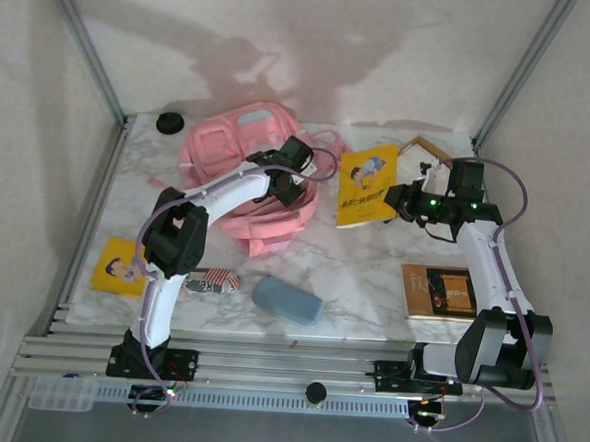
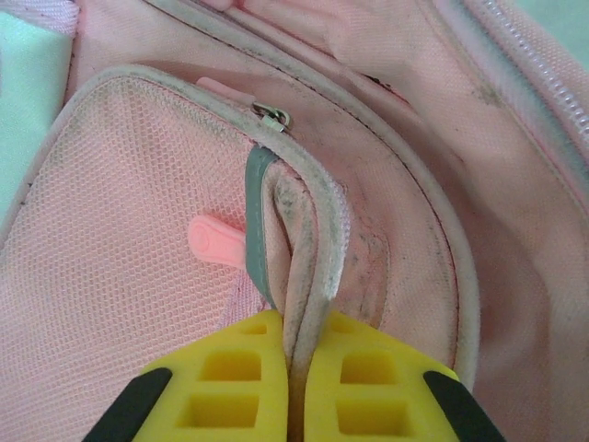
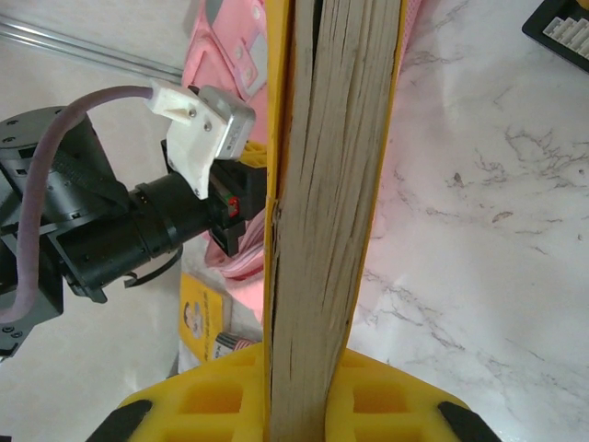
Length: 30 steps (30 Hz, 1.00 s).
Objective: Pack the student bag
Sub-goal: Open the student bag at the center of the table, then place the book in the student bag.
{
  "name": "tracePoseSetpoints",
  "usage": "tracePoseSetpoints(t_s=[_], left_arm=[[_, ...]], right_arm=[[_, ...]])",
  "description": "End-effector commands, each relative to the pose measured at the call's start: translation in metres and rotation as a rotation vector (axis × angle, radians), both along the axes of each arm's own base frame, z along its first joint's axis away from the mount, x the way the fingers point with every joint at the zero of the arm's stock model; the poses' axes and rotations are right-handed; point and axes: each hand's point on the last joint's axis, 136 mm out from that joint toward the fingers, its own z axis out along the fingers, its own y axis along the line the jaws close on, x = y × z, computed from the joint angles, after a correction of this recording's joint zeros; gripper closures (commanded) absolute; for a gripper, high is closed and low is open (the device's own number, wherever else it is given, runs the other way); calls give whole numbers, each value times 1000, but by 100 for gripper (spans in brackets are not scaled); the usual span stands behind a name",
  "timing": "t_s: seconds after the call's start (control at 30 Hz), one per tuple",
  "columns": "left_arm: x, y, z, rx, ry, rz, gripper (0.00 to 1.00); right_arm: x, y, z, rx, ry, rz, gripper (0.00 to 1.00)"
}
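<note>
1. Near the front edge of the surface (image 1: 372,266) you have a blue-grey case (image 1: 287,301).
2. Your right pincer (image 3: 306,364) is clamped on a yellow book (image 3: 331,184), lifted over the surface's right half, beyond the case.
3. Your left pincer (image 2: 293,327) is pinched tight on a piped seam of the pink bag (image 1: 233,162), which lies toward the far left corner.

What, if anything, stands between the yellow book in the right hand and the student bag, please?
The left hand, pinching the student bag's rim, sits on the side facing the yellow book; nothing else visible intervenes.
</note>
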Motion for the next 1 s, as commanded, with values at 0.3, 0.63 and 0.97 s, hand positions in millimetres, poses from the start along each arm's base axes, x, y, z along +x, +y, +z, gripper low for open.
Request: tracePoseSetpoints(t_s=[0.3,0.63,0.97], left_arm=[[24,29,150,-50,-283,143,100],[23,43,239,-105,-433,178,100],[18,32,281,-248,-485,160,100]], right_arm=[[-1,8,19,40,-51,56,100],[-16,46,41,114,-42,149,100],[-24,123,-6,110,37,227,100]])
